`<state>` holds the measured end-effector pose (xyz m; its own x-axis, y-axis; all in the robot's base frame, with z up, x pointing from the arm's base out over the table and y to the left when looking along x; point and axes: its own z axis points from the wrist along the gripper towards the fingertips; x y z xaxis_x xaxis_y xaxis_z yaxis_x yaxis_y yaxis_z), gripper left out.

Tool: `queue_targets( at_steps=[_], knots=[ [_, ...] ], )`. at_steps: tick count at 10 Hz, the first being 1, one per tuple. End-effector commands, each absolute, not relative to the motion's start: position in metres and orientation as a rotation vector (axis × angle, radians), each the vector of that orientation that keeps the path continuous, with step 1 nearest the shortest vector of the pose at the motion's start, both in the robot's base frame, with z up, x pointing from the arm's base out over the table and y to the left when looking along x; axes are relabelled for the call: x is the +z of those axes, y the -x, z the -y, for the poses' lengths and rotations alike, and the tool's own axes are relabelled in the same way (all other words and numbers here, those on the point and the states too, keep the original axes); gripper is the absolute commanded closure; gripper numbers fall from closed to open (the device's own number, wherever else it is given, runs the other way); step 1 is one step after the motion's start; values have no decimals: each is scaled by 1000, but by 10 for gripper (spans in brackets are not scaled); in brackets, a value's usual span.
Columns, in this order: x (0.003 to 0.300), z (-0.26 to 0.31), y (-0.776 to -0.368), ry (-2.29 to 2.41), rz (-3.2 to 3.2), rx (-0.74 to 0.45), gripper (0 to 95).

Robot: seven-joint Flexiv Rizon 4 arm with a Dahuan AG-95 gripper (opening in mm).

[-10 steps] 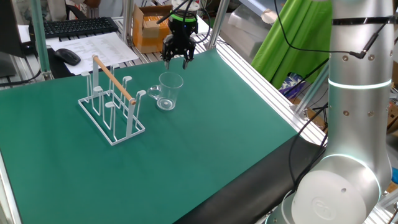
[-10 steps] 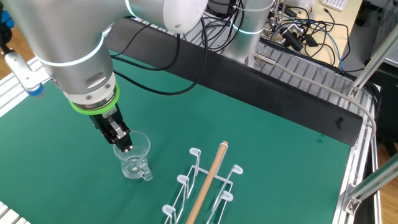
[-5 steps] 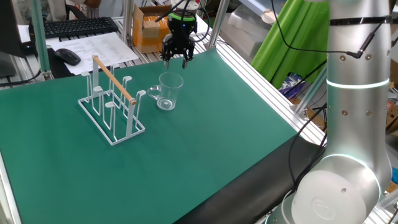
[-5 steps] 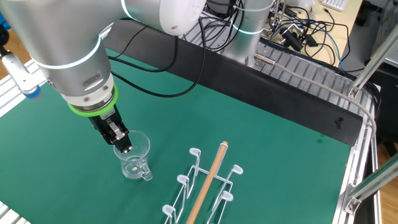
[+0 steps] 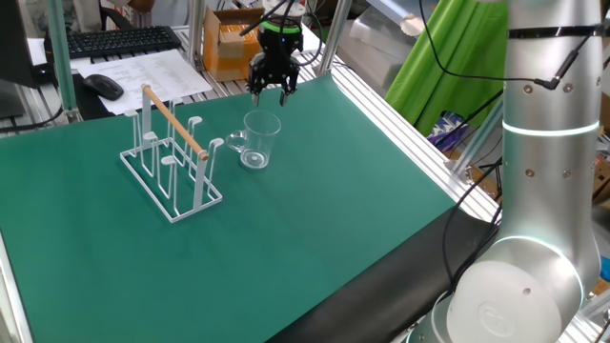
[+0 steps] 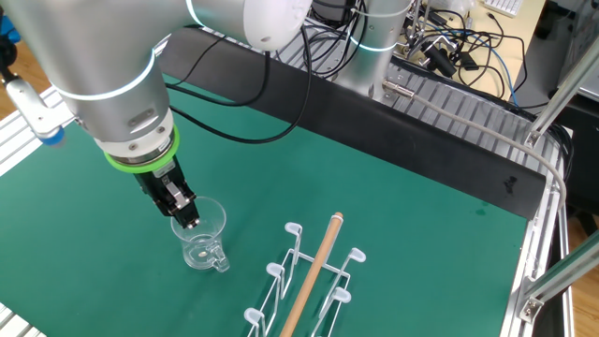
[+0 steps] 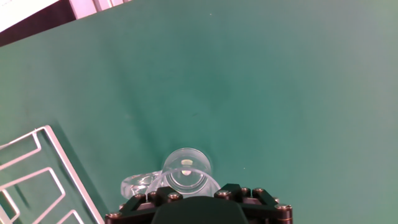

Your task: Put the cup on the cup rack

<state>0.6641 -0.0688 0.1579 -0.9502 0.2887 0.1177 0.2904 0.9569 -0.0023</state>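
Observation:
The cup [image 5: 257, 141], a clear glass mug, stands upright on the green mat with its handle towards the cup rack [image 5: 172, 152]. The rack is white wire with a wooden rod along its top, just left of the cup. My gripper [image 5: 271, 93] hovers above the cup, open, with nothing between its fingers. From the other side, the gripper [image 6: 183, 214] overlaps the rim of the cup [image 6: 204, 241], and the rack [image 6: 304, 281] stands to the right. The hand view looks straight down into the cup [image 7: 185, 173], with a corner of the rack [image 7: 31, 174] at the left.
A keyboard [image 5: 119, 40], a mouse [image 5: 103, 86] and papers lie behind the mat. A cardboard box [image 5: 233, 43] stands behind the gripper. An aluminium rail [image 5: 400, 105] runs along the mat's right edge. Cables and frame posts [image 6: 552, 103] border the other side.

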Motion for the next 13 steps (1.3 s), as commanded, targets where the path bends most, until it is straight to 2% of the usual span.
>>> queue_targets(
  at_steps=[1,5,13],
  knots=[
    [158,69,-665,452,2984,-53,380],
    [158,69,-665,480,2982,-78,380],
    [158,69,-665,653,2955,-12,380]
  ],
)
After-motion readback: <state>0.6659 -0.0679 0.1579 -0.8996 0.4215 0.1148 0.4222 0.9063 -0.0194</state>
